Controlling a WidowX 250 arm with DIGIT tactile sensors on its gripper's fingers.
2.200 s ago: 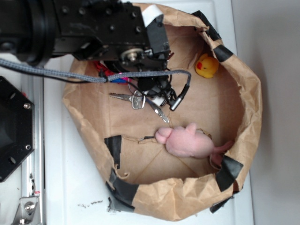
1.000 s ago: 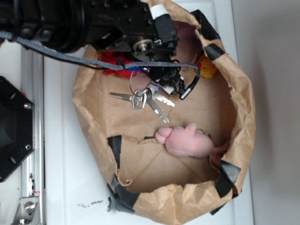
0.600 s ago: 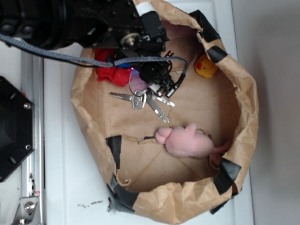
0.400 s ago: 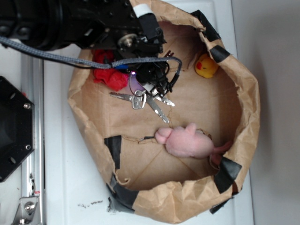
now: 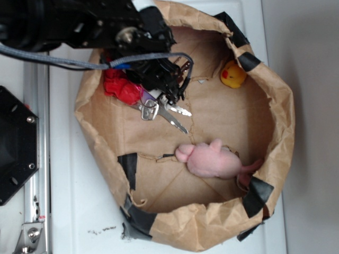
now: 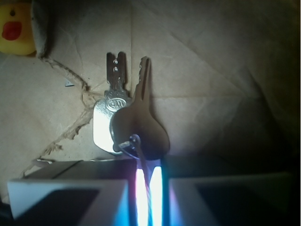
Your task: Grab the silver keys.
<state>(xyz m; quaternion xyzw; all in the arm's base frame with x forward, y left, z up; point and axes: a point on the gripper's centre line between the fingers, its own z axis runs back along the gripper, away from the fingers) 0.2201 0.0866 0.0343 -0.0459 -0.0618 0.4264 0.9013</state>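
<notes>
The silver keys lie fanned out on the paper floor just below my gripper, inside the brown bag. In the wrist view a bright silver key and a darker one hang side by side from a thin wire ring. That ring runs down into the narrow lit slit between my pads. My gripper is shut on the ring, and the rest of the bunch shows in the exterior view.
A pink plush animal lies below the keys. A yellow rubber duck sits at the bag's far side, and a red cloth lies left of the gripper. The crumpled bag wall rings everything.
My gripper has slid left across the bag. The key bunch has shifted a little left with it, and its keys still show below the arm.
</notes>
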